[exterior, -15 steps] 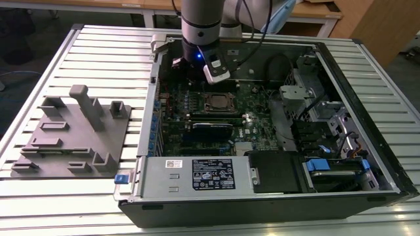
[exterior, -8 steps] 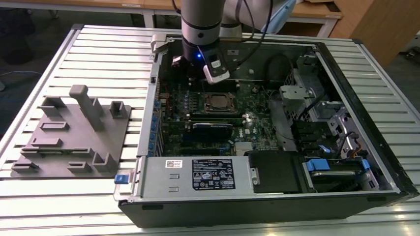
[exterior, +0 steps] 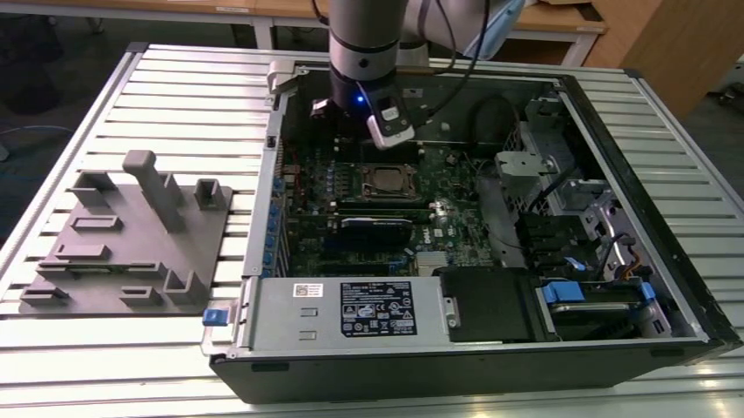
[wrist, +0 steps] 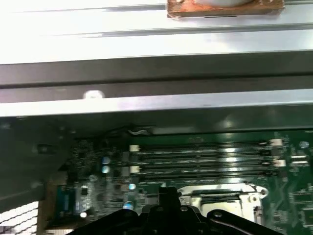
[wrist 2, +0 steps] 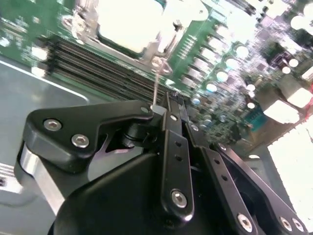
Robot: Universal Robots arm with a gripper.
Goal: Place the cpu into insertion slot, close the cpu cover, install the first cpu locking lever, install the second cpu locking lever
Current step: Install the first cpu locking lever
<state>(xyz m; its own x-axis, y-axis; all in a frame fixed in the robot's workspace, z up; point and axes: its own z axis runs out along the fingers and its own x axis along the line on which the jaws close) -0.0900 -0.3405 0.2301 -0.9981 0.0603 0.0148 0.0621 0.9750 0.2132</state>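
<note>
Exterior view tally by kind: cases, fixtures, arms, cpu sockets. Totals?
Open computer case: 1
Grey moulded fixture: 1
Robot arm: 1
Cpu socket: 1
Total: 4

An open computer case lies on its side on a slatted metal bench. Beside the case, toward the exterior view's left, sits a grey moulded fixture plate. Inside the case are a silver labelled power supply, a green motherboard and parallel memory slots.
</note>
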